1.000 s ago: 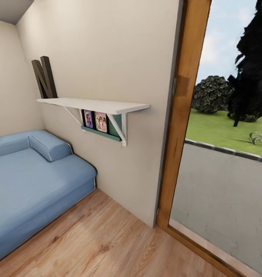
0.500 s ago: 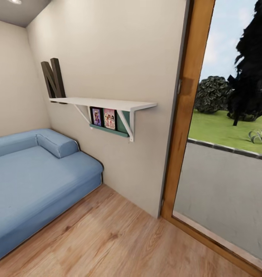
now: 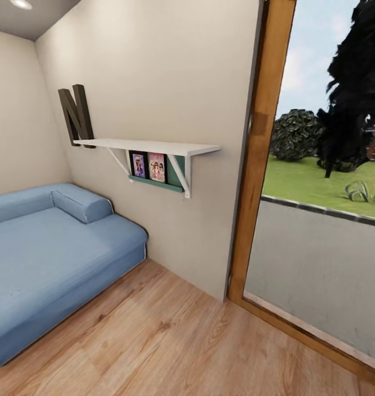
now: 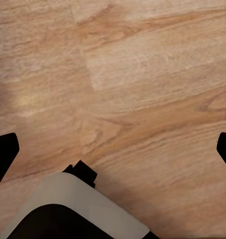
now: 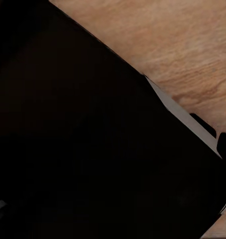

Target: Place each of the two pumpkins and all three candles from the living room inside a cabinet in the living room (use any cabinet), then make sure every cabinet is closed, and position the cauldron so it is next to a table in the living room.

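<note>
The pumpkins, candles, cabinet, cauldron and table are out of view. In the left wrist view my left gripper [image 4: 113,152] hangs open over bare wooden floor [image 4: 143,74], its black fingertips [image 4: 2,155] at the two side edges with nothing between them. A white and black part of my own body [image 4: 78,209] shows below it. The right wrist view is mostly taken up by my dark body [image 5: 78,139], with a strip of floor [image 5: 182,45] beyond; one dark tip [image 5: 225,143] shows at the edge, and its state cannot be made out.
A blue sofa [image 3: 49,253] stands along the left wall. Above it a white wall shelf [image 3: 148,146] carries a dark letter N [image 3: 77,113], with pictures underneath. A wood-framed glass door [image 3: 259,154] to the right looks onto lawn. Wooden floor [image 3: 170,341] lies ahead.
The head camera has moved back a little: sofa and shelf now sit further right in the picture, and a ceiling light has come into view. Nothing in the room has moved.
</note>
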